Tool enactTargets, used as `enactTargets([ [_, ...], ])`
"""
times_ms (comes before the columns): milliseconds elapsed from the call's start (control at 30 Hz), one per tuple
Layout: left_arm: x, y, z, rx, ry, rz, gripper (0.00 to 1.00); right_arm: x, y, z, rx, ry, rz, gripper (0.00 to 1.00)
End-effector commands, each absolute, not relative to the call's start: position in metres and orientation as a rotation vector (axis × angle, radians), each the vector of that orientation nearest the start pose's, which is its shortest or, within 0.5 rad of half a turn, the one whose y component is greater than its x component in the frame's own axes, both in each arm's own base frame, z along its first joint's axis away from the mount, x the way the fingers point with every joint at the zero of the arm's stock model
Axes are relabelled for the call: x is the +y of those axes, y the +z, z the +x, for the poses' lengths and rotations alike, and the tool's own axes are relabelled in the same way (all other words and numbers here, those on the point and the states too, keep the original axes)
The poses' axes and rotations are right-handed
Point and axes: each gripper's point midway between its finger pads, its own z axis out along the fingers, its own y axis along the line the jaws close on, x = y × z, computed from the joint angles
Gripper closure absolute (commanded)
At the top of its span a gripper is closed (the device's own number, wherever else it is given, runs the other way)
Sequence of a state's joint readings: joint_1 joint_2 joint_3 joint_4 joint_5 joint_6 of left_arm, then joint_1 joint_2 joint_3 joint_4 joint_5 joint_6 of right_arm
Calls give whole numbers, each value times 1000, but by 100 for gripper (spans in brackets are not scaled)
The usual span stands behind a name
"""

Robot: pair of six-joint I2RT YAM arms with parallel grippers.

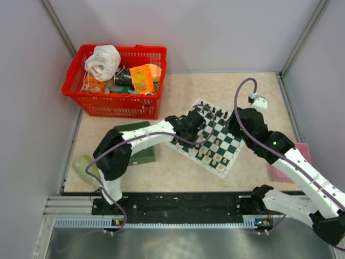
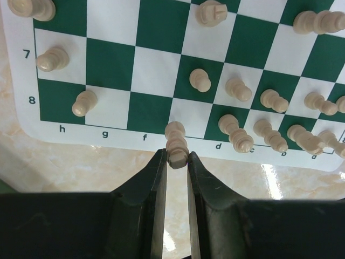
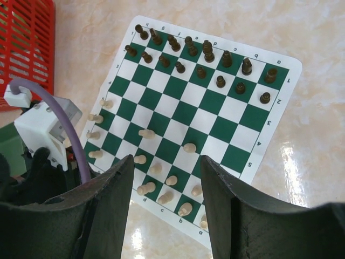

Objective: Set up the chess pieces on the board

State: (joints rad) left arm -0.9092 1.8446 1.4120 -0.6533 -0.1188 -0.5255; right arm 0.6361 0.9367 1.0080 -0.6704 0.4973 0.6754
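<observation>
A pale marbled tabletop (image 1: 178, 167) walled in grey carries the board (image 3: 186, 110), which lies askew near the middle. A red basket (image 1: 116, 102) stands at the far left. The left tool (image 2: 176, 162) is pinched narrowly on a cream piece (image 2: 176, 141) at the board's white border, between the letters f and d. The right tool (image 3: 167, 162) hangs above the board, jaws well apart and holding nothing. Black pieces (image 3: 200, 70) line two rows on one side, and other cream pieces (image 3: 145, 133) stand loosely on the opposite side.
</observation>
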Motion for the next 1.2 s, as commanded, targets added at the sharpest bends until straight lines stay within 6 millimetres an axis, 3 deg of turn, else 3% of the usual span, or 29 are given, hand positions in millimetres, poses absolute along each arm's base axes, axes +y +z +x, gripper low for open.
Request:
enactTargets([
  [0,-343,87,267,2613,-305,462,98,116,251,270,2033,251,354,48],
  [367,-351,91,270,2593,-323,466,98,116,247,270,2041,245,349,48],
  [1167,-357,74,263,2621,-346,483,98,117,242,269,2053,246,346,47],
])
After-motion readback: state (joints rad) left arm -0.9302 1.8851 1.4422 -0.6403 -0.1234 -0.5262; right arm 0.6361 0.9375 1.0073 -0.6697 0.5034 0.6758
